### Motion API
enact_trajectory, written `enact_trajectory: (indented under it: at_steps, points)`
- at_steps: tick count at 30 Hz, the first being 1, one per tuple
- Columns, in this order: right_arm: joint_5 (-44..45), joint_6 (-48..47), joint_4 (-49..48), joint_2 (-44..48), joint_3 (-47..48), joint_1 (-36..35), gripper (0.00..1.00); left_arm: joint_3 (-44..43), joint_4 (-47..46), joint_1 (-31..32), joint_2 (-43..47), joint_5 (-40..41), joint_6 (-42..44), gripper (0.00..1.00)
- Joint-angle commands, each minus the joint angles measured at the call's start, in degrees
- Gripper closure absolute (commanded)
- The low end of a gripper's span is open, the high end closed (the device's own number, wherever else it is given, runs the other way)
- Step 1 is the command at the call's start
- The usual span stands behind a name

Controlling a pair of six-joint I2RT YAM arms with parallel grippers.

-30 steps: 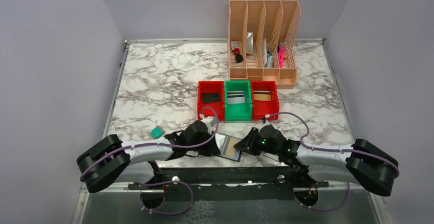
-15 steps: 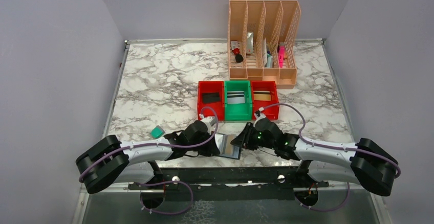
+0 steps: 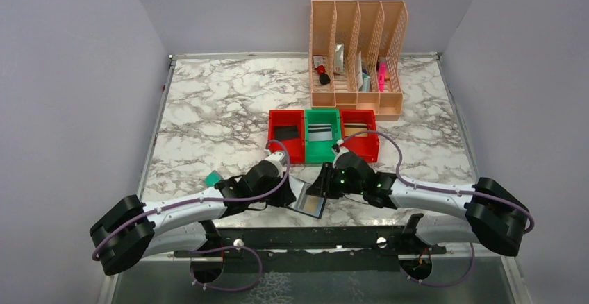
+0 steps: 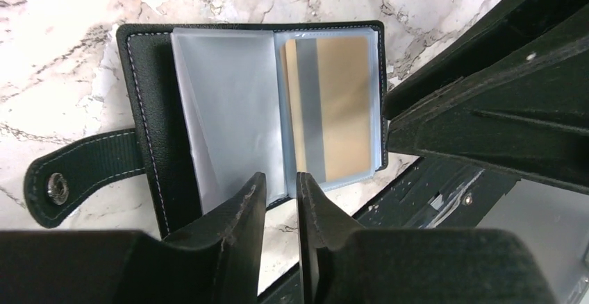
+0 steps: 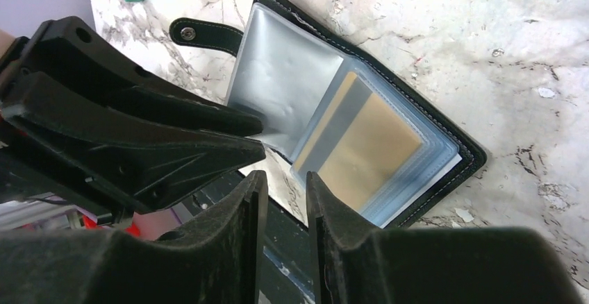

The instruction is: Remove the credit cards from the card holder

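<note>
The black card holder (image 3: 310, 200) lies open on the marble near the table's front edge, strap tab (image 4: 83, 172) out to one side. Its clear sleeves show in both wrist views; a gold credit card (image 4: 332, 110) with a grey stripe sits in the sleeve on one half, and the other half (image 5: 281, 75) looks empty. My left gripper (image 4: 281, 182) hovers at the holder's near edge over the fold, jaws a narrow gap apart with nothing between. My right gripper (image 5: 286, 179) hangs just off the edge by the gold card (image 5: 361, 151), also slightly open and empty.
Behind the holder stand a red bin (image 3: 286, 136), a green bin (image 3: 323, 136) and another red bin (image 3: 359, 134), each with a card inside. A peach file rack (image 3: 356, 57) stands at the back. A teal block (image 3: 213, 178) lies behind my left arm.
My right gripper has moved slightly left and up by the holder. My left arm has shifted forward and its jaws have parted a little. The holder has turned slightly.
</note>
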State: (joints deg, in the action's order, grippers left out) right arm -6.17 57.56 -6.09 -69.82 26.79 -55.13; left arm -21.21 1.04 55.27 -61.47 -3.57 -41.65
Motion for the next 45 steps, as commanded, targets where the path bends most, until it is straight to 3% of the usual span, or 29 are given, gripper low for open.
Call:
enact_trajectory:
  at_steps: [1,6,10,17,28,35,45]
  points:
    - [1.0,0.2,3.8,-0.8,1.9,-0.1,0.67,-1.9,1.7,0.3,1.0,3.3,2.3,0.72]
    - [7.4,4.9,2.3,1.2,-3.2,-0.1,0.61,-4.0,5.3,0.1,-1.2,7.3,4.7,0.68]
    - [7.5,5.2,1.1,0.2,-3.6,-0.1,0.60,-4.6,5.6,-0.2,-2.7,9.8,4.7,0.62]
    - [5.2,5.5,-2.5,-3.7,-3.6,-0.1,0.60,-2.6,4.4,-0.2,-4.6,9.3,3.6,0.62]
    - [2.2,5.1,-5.5,-3.6,-2.5,-0.1,0.61,3.8,-0.6,-0.3,-2.2,3.7,0.1,0.71]
    - [2.3,3.3,-0.1,-4.4,1.0,-0.1,0.61,4.7,-1.0,-0.2,-1.2,2.7,-0.5,0.74]
    - [-2.5,-1.2,-1.4,-8.7,5.2,0.0,0.60,6.1,-2.9,-0.2,-0.7,1.5,-1.7,0.75]
